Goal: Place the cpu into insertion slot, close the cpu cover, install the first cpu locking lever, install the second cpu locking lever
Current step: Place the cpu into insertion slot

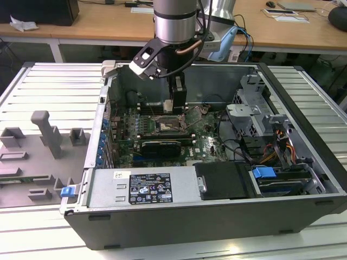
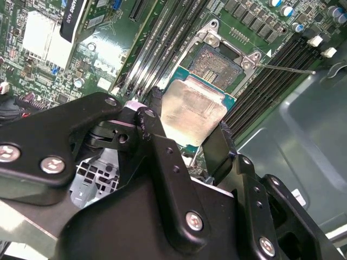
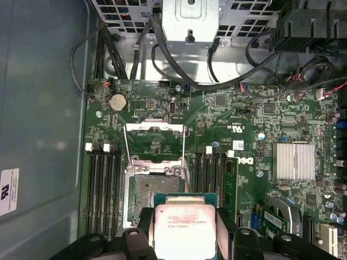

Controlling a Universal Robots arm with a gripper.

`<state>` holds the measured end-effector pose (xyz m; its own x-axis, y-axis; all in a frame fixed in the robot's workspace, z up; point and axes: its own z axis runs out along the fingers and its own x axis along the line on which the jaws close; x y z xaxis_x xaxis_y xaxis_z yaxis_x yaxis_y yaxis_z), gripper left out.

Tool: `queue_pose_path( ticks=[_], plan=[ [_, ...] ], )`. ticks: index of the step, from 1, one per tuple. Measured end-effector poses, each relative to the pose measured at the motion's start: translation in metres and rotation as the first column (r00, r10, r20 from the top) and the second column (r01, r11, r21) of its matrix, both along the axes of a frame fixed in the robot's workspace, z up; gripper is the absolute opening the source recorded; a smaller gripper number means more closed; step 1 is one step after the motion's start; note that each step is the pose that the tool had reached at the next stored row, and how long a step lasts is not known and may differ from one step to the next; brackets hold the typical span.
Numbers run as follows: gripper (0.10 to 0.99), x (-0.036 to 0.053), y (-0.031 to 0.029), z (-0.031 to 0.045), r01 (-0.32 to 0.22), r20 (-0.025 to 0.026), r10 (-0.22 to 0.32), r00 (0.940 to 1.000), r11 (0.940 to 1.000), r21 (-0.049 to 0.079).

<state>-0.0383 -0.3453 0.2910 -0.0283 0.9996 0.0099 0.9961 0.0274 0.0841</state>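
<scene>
One cpu (image 3: 183,227), pale metal lid facing up and green edge showing, is clamped in my gripper (image 3: 184,230). The two black fingers (image 2: 154,108) are closed on its opposite edges, spread only as wide as the chip.

Chip hangs above the motherboard (image 3: 217,116), not seated. In both wrist views it overlaps one edge of the insertion slot (image 3: 154,192). The rest of the slot's dark contact field lies bare inside its metal rim.

Cpu cover (image 3: 154,127) is swung open, standing off the slot on the side away from the chip. A thin locking lever (image 2: 284,69) juts out from one corner of the slot in the second wrist view.

Long black memory slots (image 3: 103,189) flank the slot on both sides. Coin cell (image 3: 117,102) sits beyond the cover; finned heatsink (image 3: 295,161) lies well apart.

Exterior view: my arm reaches straight down into an open computer case (image 1: 217,227) lying on its side on a ribbed metal table (image 1: 49,86). Power supply (image 1: 141,187) sits along the case's near wall.
</scene>
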Motion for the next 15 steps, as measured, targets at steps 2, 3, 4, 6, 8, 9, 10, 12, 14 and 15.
queue_pose_path(
  ticks=[2, 3, 4, 6, 8, 9, 10, 12, 14, 15],
  plan=[
    [0.541, 0.0, 0.0, -0.0006, 0.001, 0.0001, -0.001, 1.0, 1.0, 0.0],
    [0.541, 0.0, 0.0, -0.0008, 0.002, 0.0001, -0.002, 1.0, 1.0, 0.0],
    [0.541, 0.0, 0.0, -0.0012, 0.002, 0.0001, -0.002, 1.0, 1.0, 0.0],
    [0.541, 0.0, 0.0001, -0.0024, 0.002, 0.0, -0.002, 1.0, 1.0, 0.0],
    [0.541, -0.0002, 0.0009, -0.004, 0.003, 0.0001, -0.003, 1.0, 1.0, 0.0],
    [0.541, -0.0002, 0.0023, -0.0057, 0.005, 0.0001, -0.005, 1.0, 1.0, 0.0],
    [0.541, -0.0002, 0.0059, -0.0086, 0.006, 0.0, -0.006, 1.0, 1.0, 0.0],
    [0.541, -0.0002, 0.0115, -0.0146, 0.007, -0.001, -0.007, 1.0, 1.0, 0.0],
    [0.541, -0.0002, 0.0132, -0.0219, 0.007, -0.0014, -0.007, 1.0, 1.0, 0.0],
    [0.541, -0.0002, 0.0135, -0.0237, 0.007, -0.0015, -0.007, 1.0, 1.0, 0.0]
  ],
)
